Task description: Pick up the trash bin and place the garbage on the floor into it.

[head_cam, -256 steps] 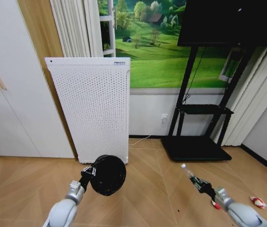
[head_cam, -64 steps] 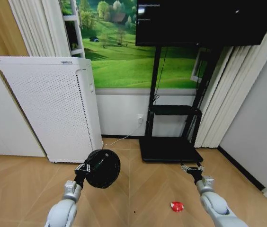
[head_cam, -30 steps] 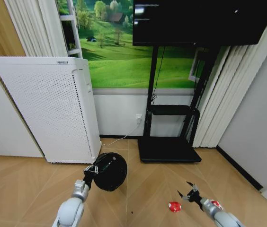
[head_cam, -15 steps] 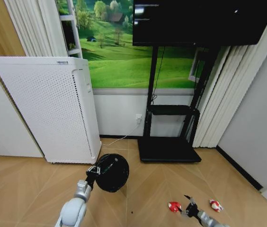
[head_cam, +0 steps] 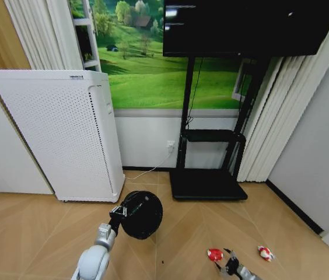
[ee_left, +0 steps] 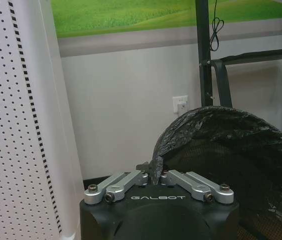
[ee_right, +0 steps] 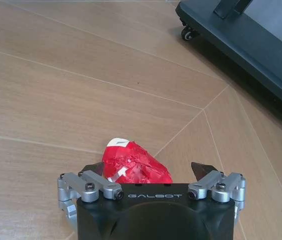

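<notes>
1. We find the right gripper [ee_right: 151,172] spread wide, low over the floor [ee_right: 56,80], its fingers flanking the red wrapper [ee_right: 136,166].
2. The left gripper [ee_left: 153,176] pinches the bin [head_cam: 142,214] rim, holding it aloft.
3. Another scrap [head_cam: 263,252] lies near.
4. Risk: closing too high skims the wrapper; the thin rim pinch may slip.

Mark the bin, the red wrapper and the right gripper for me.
bin [head_cam: 143,214], head view, on its dark round body.
red wrapper [ee_right: 137,167], right wrist view, on its crumpled middle.
right gripper [ee_right: 148,172], right wrist view, midway between the open fingertips.
</notes>
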{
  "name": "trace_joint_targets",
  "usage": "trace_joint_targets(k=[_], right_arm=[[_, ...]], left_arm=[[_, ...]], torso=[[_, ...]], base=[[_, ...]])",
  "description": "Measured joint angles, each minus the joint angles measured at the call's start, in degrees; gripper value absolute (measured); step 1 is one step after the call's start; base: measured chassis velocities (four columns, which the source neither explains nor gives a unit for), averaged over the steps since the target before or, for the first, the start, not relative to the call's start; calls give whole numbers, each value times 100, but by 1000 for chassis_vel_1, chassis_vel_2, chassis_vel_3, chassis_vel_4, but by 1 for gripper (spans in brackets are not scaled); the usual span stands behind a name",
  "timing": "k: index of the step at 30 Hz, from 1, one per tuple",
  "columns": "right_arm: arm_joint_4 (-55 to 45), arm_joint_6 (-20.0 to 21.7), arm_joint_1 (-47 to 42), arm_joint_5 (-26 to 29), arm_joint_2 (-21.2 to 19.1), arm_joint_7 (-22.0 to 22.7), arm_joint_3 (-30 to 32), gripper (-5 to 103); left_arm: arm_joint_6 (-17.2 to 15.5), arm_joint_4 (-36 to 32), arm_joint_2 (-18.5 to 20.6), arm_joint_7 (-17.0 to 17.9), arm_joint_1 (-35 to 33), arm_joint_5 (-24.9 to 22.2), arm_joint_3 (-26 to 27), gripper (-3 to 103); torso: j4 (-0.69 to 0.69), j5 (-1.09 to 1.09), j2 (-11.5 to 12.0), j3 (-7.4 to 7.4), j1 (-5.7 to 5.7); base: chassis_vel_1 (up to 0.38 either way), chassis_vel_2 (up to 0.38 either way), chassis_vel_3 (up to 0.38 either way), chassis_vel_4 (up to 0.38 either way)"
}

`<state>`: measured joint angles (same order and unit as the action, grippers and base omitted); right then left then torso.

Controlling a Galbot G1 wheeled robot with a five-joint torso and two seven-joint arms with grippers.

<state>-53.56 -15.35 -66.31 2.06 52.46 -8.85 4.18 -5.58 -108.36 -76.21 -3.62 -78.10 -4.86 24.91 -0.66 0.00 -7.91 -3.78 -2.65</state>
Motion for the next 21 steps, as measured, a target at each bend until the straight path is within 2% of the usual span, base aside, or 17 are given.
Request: trace_joint_targets(k=[4, 12, 16, 17, 19, 20, 21], right_arm=[[449, -29, 325, -103, 183, 15, -116, 98], [546, -30, 351, -144, 207, 12, -129, 98], [586, -40, 363, -176, 222, -73, -125, 94], [617, -64, 380, -194, 236, -112, -121, 84], [636, -82, 393, -204, 246, -135, -118, 84], [650, -95, 401, -211, 255, -151, -117, 79], [655, -101, 406, -213, 261, -163, -117, 68]], left_arm=[[13, -10, -6, 1, -16, -7, -36, 4], [28, 53, 2, 1, 43, -29, -37, 4], [29, 75, -4, 1, 68, -34, -48, 4], [29, 83, -6, 1, 73, -37, -52, 4], [29, 91, -8, 1, 77, -38, -52, 4], [29, 101, -8, 1, 79, -39, -52, 4], [29, 111, -8, 1, 80, -40, -50, 4]], torso=[[-1, 0, 0, 0, 0], [-1, 0, 0, 0, 0], [-2, 0, 0, 0, 0], [-2, 0, 0, 0, 0], [-1, 0, 0, 0, 0], [-1, 0, 0, 0, 0], [-1, 0, 0, 0, 0]], base=[[0, 0, 0, 0], [0, 0, 0, 0], [0, 0, 0, 0], [0, 0, 0, 0], [0, 0, 0, 0], [0, 0, 0, 0], [0, 0, 0, 0]])
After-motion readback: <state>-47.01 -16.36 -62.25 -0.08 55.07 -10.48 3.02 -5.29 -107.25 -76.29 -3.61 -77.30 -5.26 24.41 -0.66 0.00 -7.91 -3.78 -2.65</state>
